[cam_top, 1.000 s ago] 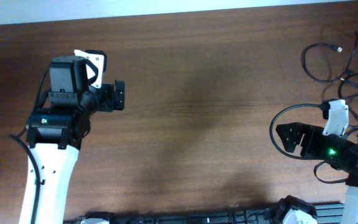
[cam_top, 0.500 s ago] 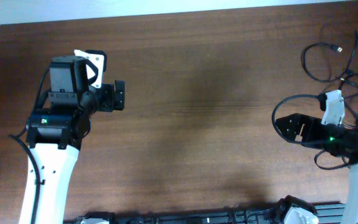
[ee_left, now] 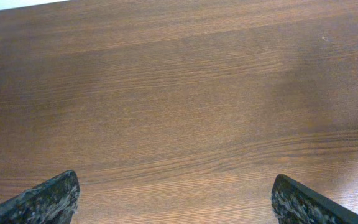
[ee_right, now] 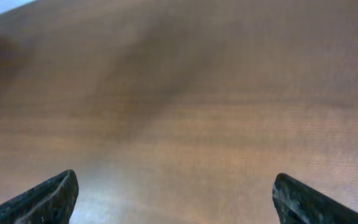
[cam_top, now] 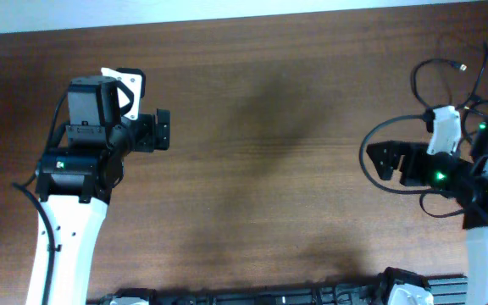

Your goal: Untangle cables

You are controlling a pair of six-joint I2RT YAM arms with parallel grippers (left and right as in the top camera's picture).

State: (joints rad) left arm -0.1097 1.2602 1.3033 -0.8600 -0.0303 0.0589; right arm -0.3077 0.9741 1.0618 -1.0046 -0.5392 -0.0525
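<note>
A counter [cam_top: 261, 178] of dark brown wood is seen in all three views, its grain running from left to right in the overhead view. A soft, darker shadow [cam_top: 269, 102] is cast across its middle. Beyond the far edge a pale surface [cam_top: 100, 10] is seen as a narrow strip, and it is also seen at the upper left corner of each wrist view. Along the near edge a black ribbed strip [cam_top: 312, 295] is laid; what it is cannot be determined. The right wrist view is blurred.
</note>
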